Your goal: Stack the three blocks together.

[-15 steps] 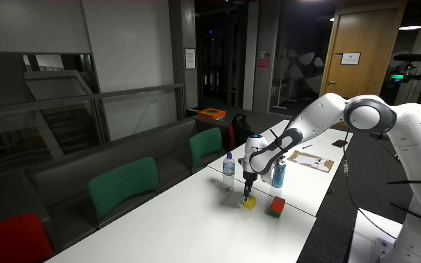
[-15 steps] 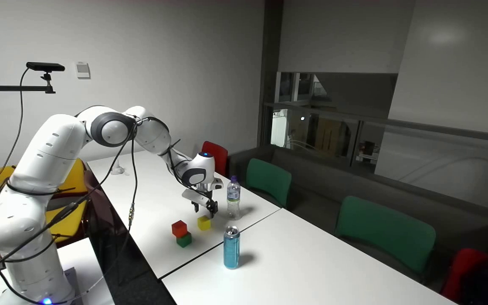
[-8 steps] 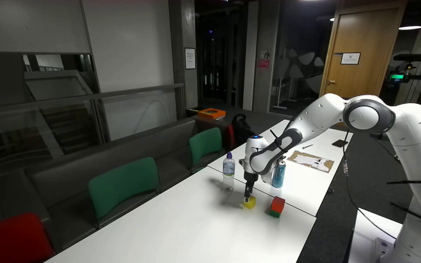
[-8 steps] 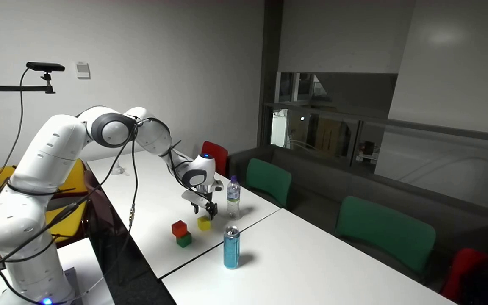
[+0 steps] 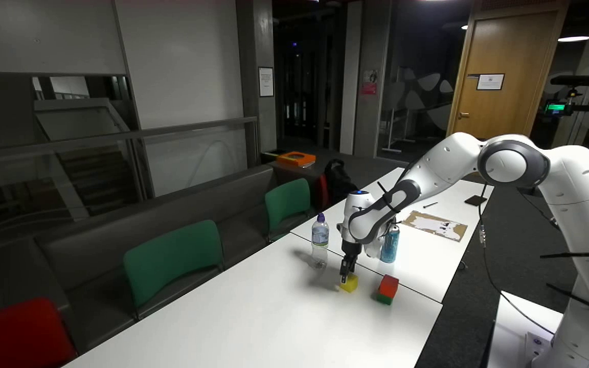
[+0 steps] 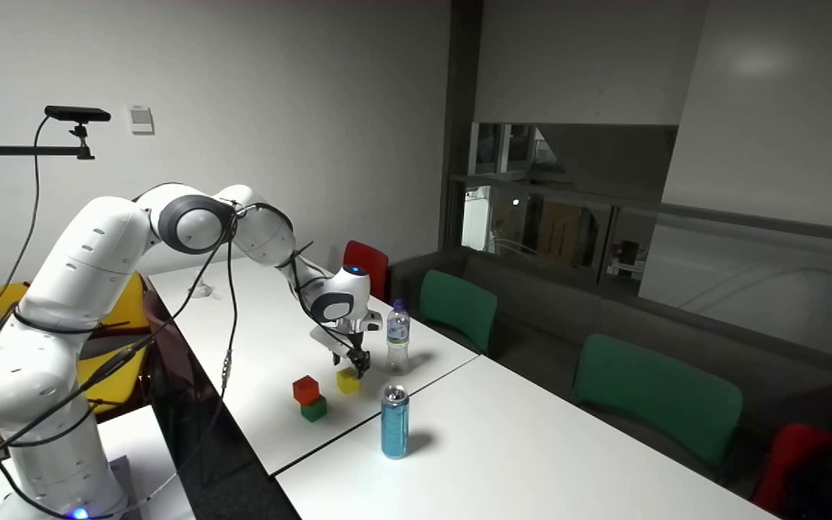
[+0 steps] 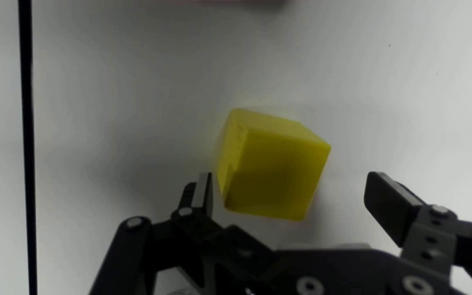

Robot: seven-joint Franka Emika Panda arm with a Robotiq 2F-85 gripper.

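Yellow cube (image 7: 275, 176) on white surface (image 5: 274, 317); black fingers (image 7: 389, 205) spread wide, 1 per side of it in wrist view. Red cube (image 6: 305, 390) atop green cube (image 6: 314, 409) to 1 side; clear plastic bottle (image 6: 398, 336) upright on opposite side, near. Blue metal can (image 6: 395, 426) across seam (image 6: 326, 445) from it.

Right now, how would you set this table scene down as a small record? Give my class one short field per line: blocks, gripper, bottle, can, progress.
Red block: on the green block, slightly offset
Yellow block: on the table, apart from both
Gripper: open at the yellow block; contact unclear
Bottle: upright, on the blocks' side of the table seam
Can: upright, across the seam
Progress: two of three stacked
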